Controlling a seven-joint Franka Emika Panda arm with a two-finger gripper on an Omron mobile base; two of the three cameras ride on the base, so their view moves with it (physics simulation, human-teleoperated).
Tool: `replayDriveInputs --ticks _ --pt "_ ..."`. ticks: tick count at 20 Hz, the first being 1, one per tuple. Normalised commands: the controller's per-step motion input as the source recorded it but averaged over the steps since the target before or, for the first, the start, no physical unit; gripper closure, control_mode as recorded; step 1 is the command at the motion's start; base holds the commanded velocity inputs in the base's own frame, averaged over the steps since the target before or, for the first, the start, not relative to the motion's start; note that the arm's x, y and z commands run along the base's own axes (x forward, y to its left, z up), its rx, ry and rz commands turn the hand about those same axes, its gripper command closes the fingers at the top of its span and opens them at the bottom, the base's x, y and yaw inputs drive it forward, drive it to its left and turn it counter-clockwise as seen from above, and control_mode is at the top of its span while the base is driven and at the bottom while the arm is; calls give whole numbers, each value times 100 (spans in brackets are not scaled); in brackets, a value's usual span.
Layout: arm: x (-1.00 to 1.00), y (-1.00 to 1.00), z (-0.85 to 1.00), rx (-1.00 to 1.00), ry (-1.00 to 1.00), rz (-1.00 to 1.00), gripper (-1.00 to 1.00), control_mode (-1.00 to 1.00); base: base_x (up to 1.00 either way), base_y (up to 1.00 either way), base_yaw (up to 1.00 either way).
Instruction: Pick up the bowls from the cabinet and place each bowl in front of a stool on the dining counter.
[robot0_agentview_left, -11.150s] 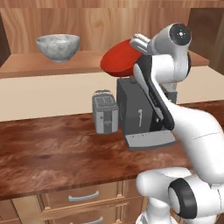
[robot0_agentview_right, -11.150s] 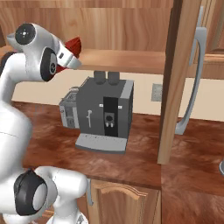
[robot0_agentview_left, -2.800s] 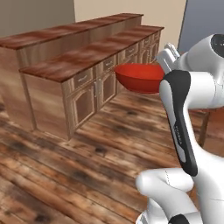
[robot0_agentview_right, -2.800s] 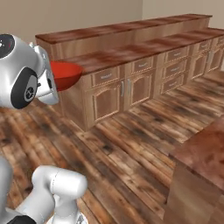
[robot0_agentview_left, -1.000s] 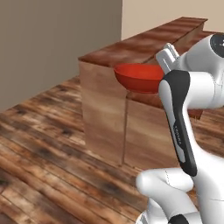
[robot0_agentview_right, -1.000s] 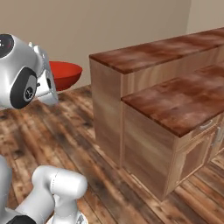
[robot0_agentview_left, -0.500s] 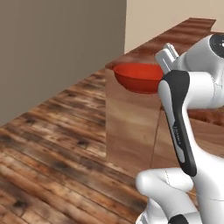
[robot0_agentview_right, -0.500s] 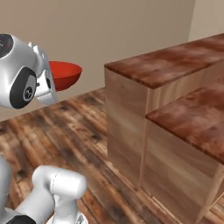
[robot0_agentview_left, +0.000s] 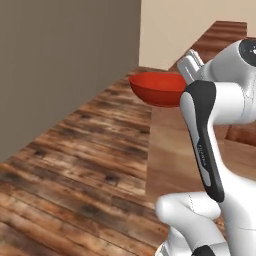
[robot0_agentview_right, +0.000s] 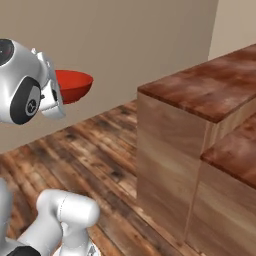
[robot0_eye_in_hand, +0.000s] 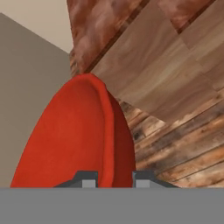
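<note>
My gripper (robot0_eye_in_hand: 114, 178) is shut on the rim of the glossy red bowl (robot0_eye_in_hand: 74, 135), one finger on each side of the rim. I hold the bowl (robot0_agentview_left: 159, 89) up at chest height ahead of my white arm, over the floor. From the right, the bowl (robot0_agentview_right: 75, 85) sticks out beyond the hand. The dining counter (robot0_agentview_right: 200, 85) has a dark reddish-brown top over a plain lighter wood panel, and its end stands to the right of the bowl. Its panel front (robot0_agentview_left: 170, 150) rises just behind the bowl. The cabinet and the stool are out of view.
A plain grey-brown wall (robot0_agentview_left: 65, 65) runs along the left, a cream wall (robot0_agentview_left: 170, 30) beyond it. Dark plank floor (robot0_agentview_left: 75, 190) lies open below the bowl. A lower counter top (robot0_agentview_right: 235, 150) steps down in front of the dining counter's end.
The whole picture has swung: the base is turning, so the counter slides right and the wall comes in from the left. The red bowl stays held the same way.
</note>
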Motion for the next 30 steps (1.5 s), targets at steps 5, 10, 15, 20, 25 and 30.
replayDriveInputs --ticks 5,10,15,20,25,30 --pt "0 0 0 0 0 0 100 100 96 66 -23" --pt "0 0 0 0 0 0 100 100 75 48 -22" --pt "0 0 0 0 0 0 100 100 67 36 -23" --pt "0 0 0 0 0 0 100 100 62 27 -24" --pt "0 0 0 0 0 0 100 100 64 22 -27" --pt "0 0 0 0 0 0 100 100 72 25 -28"
